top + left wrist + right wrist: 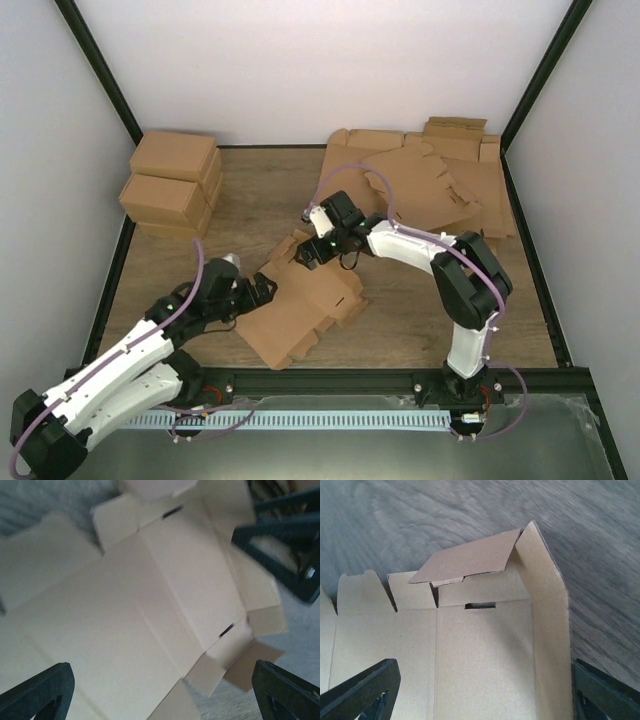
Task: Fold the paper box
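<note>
The paper box (305, 305) is a brown die-cut blank lying mostly flat on the wooden table, mid-front. In the right wrist view its slotted panel (485, 655) has one side wall and an end flap (470, 560) standing up. My right gripper (318, 250) hovers over the blank's far end, open and empty, with its fingers (360, 692) wide apart. My left gripper (262, 292) is at the blank's left edge, open and empty, with its fingers (37, 692) spread above the flat panels (140, 605). The right gripper also shows in the left wrist view (285, 545).
Folded brown cartons (172, 185) are stacked at the back left. A pile of flat cardboard blanks (430, 180) lies at the back right. White walls with black frame posts enclose the table (260, 190).
</note>
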### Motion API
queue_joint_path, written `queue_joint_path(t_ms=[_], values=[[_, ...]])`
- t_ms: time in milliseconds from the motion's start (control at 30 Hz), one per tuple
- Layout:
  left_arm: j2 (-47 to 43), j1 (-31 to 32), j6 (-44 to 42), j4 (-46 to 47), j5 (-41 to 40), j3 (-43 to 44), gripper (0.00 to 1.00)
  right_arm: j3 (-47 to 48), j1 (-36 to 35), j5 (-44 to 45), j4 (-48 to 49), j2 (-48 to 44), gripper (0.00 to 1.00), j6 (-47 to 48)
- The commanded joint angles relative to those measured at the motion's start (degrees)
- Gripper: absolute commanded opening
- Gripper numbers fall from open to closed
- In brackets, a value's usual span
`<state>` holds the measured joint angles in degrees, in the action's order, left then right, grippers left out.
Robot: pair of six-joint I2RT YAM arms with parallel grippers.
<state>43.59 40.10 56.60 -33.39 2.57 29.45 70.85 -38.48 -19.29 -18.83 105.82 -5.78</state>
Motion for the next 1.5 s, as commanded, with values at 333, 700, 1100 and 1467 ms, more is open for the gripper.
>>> queue_joint_path(t_ms=[333,700,1100,1467], values=[[17.77,-11.67,-20.59,10.34,0.31,13.07,1.00,-7.76,-0.90,19.02,-9.19,-19.00,1.00,-12.38],[36.18,-11.72,-32.83,20.01,1.27,17.99,1.00,-25.93,-0.94,13.20,-16.43,-39.27,0.98,-38.95],[44.61,-16.88,-33.53,22.23,6.76,17.61,1.00,-37.52,-1.00,-1.70,-9.98,-40.19,0.92,-51.05],[45.49,-19.52,-32.43,24.62,12.66,12.44,1.00,-41.89,-0.06,-9.22,7.09,-34.70,0.94,-54.18]])
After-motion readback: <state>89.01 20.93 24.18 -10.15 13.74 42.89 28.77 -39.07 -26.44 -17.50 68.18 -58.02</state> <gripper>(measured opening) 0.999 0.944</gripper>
